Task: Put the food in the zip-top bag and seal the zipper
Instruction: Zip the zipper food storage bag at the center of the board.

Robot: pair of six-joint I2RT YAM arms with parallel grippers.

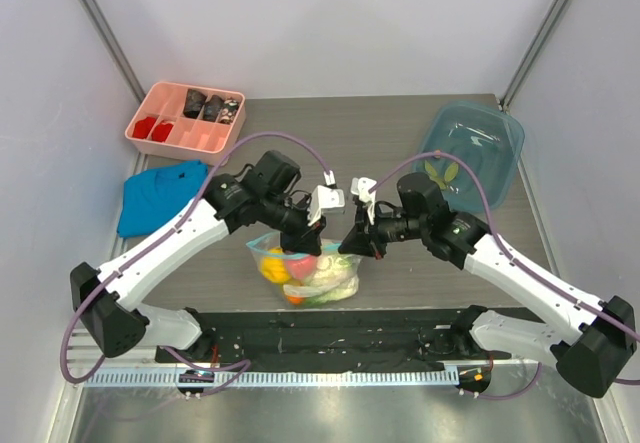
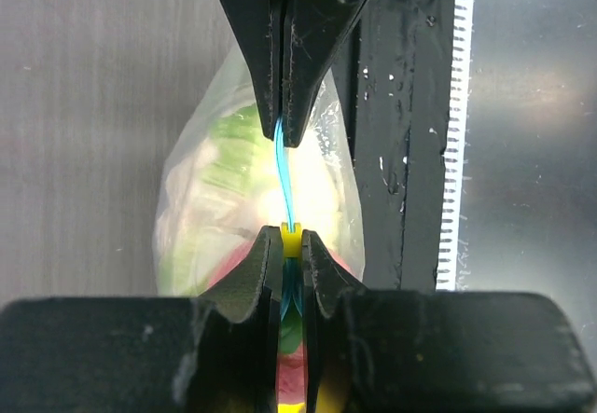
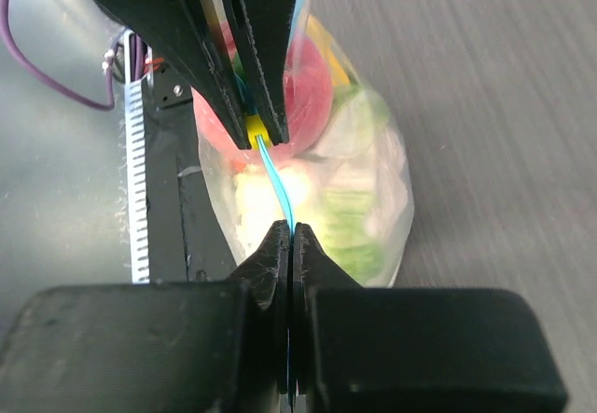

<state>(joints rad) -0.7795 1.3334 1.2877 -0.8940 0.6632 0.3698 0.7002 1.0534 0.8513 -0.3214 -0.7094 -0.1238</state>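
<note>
The clear zip-top bag point(image 1: 305, 268) hangs between my two grippers just above the table's near middle. Inside it are the pale green cabbage point(image 1: 335, 278) and the yellow, orange and red fruits point(image 1: 280, 263). The light-blue zipper point(image 2: 284, 185) runs taut between the grippers, and it also shows in the right wrist view point(image 3: 276, 182). My left gripper point(image 1: 303, 235) is shut on the zipper at its yellow slider point(image 2: 291, 239). My right gripper point(image 1: 355, 241) is shut on the zipper's other end. The bag point(image 3: 354, 189) bulges below the strip.
A pink divided tray point(image 1: 185, 118) with dark and red pieces sits at the back left. A blue folded cloth point(image 1: 160, 193) lies at the left. A teal plastic bowl point(image 1: 475, 148) stands at the back right. A black mat point(image 1: 330, 338) runs along the near edge.
</note>
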